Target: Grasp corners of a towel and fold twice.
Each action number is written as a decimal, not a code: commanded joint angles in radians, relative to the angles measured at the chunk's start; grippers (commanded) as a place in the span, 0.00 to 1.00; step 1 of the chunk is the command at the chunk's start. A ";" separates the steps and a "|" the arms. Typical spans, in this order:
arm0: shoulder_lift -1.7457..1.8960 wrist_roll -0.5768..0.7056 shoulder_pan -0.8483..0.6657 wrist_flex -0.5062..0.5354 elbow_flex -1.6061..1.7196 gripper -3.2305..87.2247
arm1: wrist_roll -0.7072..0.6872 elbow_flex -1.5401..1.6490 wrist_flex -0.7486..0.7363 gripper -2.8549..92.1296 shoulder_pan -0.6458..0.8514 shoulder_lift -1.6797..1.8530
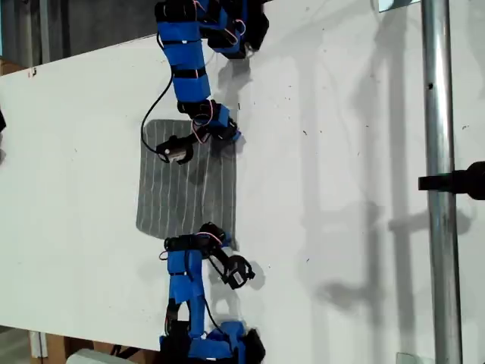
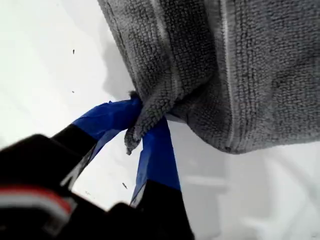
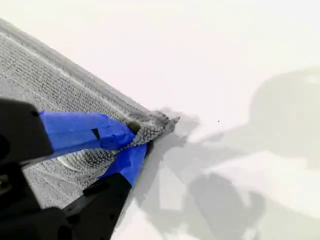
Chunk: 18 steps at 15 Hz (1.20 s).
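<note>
Towel (image 1: 186, 182) on table (image 1: 341, 152) (between two arms, exterior view's left)

Two blue-and-black arms (image 1: 187, 68) with thin black cables, hand fingers (image 2: 157, 155) blue-taped

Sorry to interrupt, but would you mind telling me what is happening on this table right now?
Two blue robot arms are working on a dark grey striped towel lying on the white table. My first gripper has its blue-taped jaws shut on one corner of the cloth, and my second gripper is shut on another corner. In the exterior view, the towel looks mostly flat and both arms meet its right edge. A fold is just getting under way.
</note>
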 commanded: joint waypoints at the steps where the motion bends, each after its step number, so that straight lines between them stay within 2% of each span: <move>1: 0.112 -0.035 0.031 0.035 0.044 0.00 | 0.021 -0.052 0.057 0.03 -0.075 0.063; 4: 0.123 -0.009 0.198 0.101 -0.021 0.00 | 0.034 -0.275 0.196 0.03 -0.331 0.052; 5: 0.137 -0.006 0.235 0.103 -0.035 0.00 | 0.031 -0.354 0.215 0.03 -0.368 0.041; 7: 0.175 -0.017 0.222 0.117 -0.058 0.00 | 0.041 -0.417 0.241 0.03 -0.337 0.055; 9: 0.272 0.009 0.201 0.110 -0.071 0.00 | 0.032 -0.459 0.284 0.03 -0.270 0.101; 11: 0.278 0.009 0.100 0.100 -0.041 0.00 | 0.038 -0.370 0.284 0.03 -0.149 0.126; 13: 0.213 0.069 -0.049 0.069 -0.086 0.00 | 0.048 -0.316 0.276 0.03 0.028 0.144; 15: 0.098 0.164 -0.183 0.077 -0.236 0.00 | 0.025 -0.258 0.244 0.03 0.221 0.141; 18: -0.035 0.284 -0.334 0.104 -0.485 0.00 | -0.048 -0.241 0.215 0.03 0.420 0.196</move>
